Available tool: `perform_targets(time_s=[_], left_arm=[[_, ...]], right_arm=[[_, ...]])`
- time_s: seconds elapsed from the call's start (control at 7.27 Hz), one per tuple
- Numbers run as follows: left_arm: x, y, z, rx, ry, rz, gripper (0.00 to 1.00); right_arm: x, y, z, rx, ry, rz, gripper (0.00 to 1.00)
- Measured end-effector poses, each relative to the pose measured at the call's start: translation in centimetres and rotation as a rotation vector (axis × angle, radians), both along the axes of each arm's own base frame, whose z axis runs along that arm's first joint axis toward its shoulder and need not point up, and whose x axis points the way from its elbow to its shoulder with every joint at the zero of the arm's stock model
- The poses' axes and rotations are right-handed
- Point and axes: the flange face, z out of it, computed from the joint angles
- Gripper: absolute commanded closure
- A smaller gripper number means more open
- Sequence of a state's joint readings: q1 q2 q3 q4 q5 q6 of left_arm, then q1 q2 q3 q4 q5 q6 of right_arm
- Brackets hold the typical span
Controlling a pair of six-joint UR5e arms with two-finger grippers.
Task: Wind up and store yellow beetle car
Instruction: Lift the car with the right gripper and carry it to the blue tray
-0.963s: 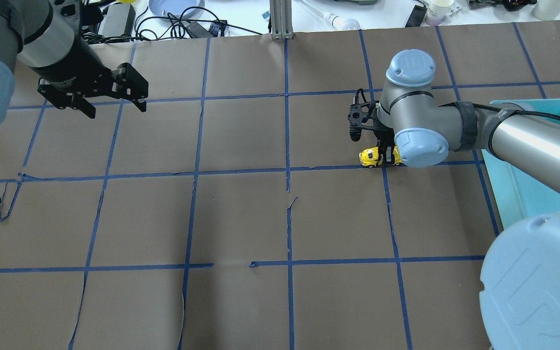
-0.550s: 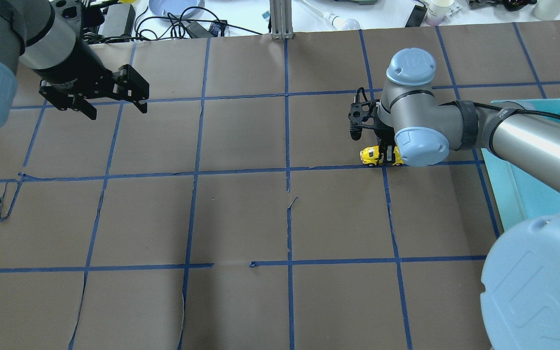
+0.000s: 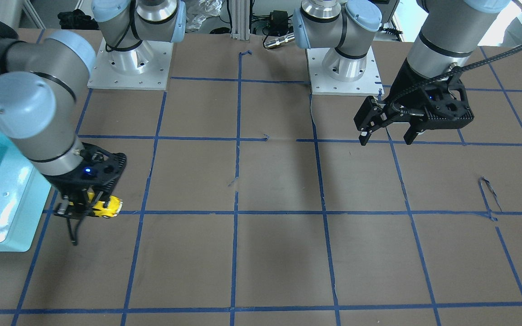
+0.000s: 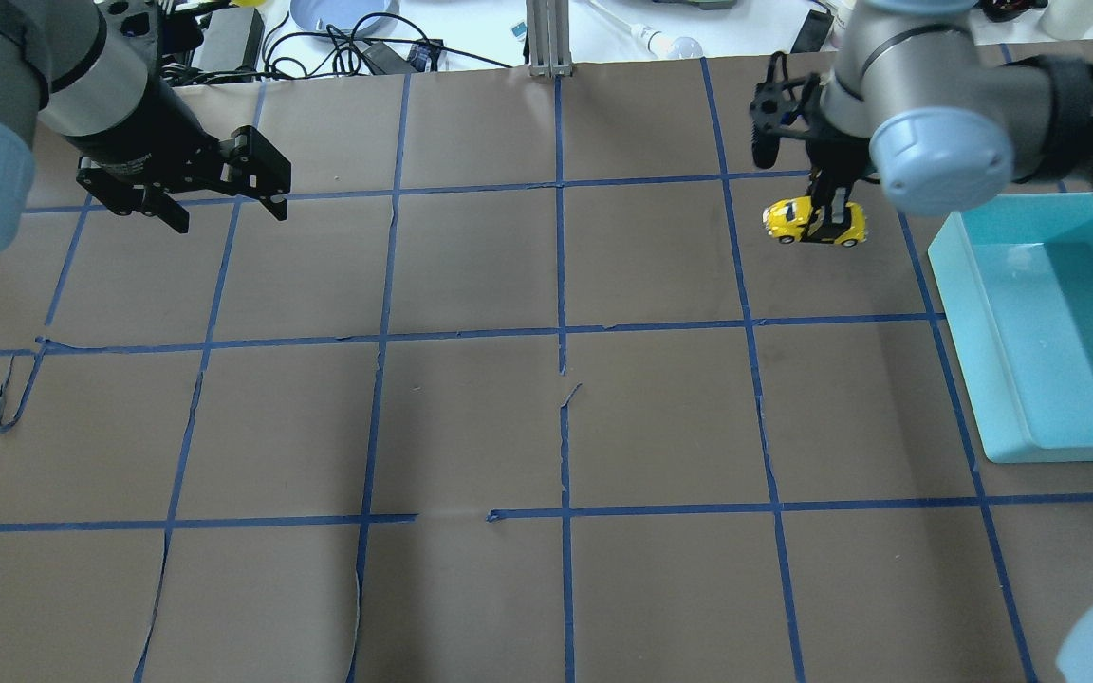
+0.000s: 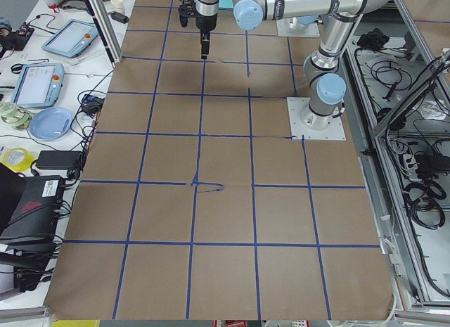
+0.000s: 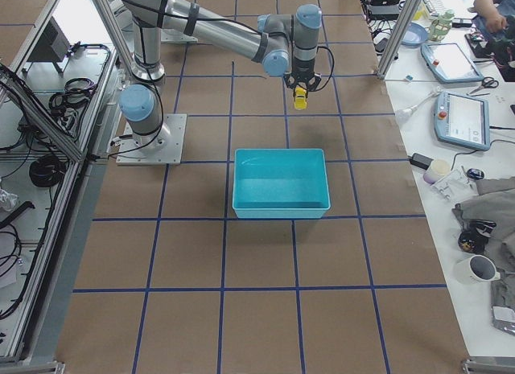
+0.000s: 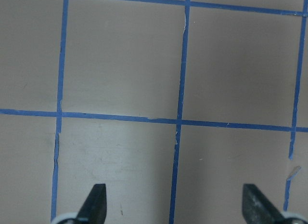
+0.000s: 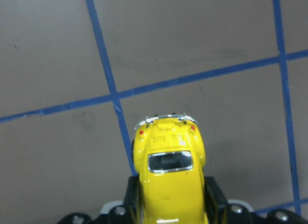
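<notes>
The right gripper (image 4: 829, 216) has its two black fingers (image 8: 214, 195) pressed tight on the little shiny yellow toy beetle car (image 4: 813, 222). One finger sits on each side of the car, at its doors. The car is right between the jaws, and both of its ends stick out past them. In the right wrist view the end with the two tiny red lights and the silver bumper points away from the fingers. Under the jaws and the car is the brown paper table (image 4: 471, 427) with blue tape lines. The car looks like it is up off the table.

The light blue plastic bin (image 4: 983, 370) sits off to one side of the right jaws, near them but not touching.

The left gripper (image 4: 228, 219) is well apart from the car. Its jaws are wide apart with nothing between them, only brown paper and blue tape below.
</notes>
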State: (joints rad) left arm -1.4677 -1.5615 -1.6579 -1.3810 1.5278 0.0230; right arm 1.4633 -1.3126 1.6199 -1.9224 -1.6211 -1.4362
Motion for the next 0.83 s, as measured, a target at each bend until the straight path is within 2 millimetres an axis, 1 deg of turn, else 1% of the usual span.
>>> perform_targets(time_s=[0.14, 0.28, 0.41, 0.55, 0.69, 0.83], left_arm=[[0.0, 0.0, 0.0, 0.001, 0.000, 0.000, 0.00], [0.0, 0.0, 0.0, 0.001, 0.000, 0.000, 0.00], [0.0, 0.0, 0.0, 0.001, 0.000, 0.000, 0.00], [0.0, 0.0, 0.0, 0.000, 0.000, 0.000, 0.00], [0.0, 0.0, 0.0, 0.000, 0.000, 0.000, 0.00], [0.0, 0.0, 0.0, -0.001, 0.000, 0.000, 0.00]], right_arm=[[-4.8, -0.3, 2.5, 0.025, 0.005, -0.060, 1.00], [-9.6, -0.3, 3.9, 0.045, 0.018, -0.066, 1.00], [-14.2, 0.1, 4.1, 0.065, 0.024, -0.018, 1.00], [-18.1, 0.8, 3.5, 0.089, 0.020, 0.045, 1.00], [-21.1, 1.7, 2.1, 0.120, 0.006, 0.100, 1.00], [-23.5, 2.8, 0.0, 0.149, -0.012, 0.125, 1.00]])
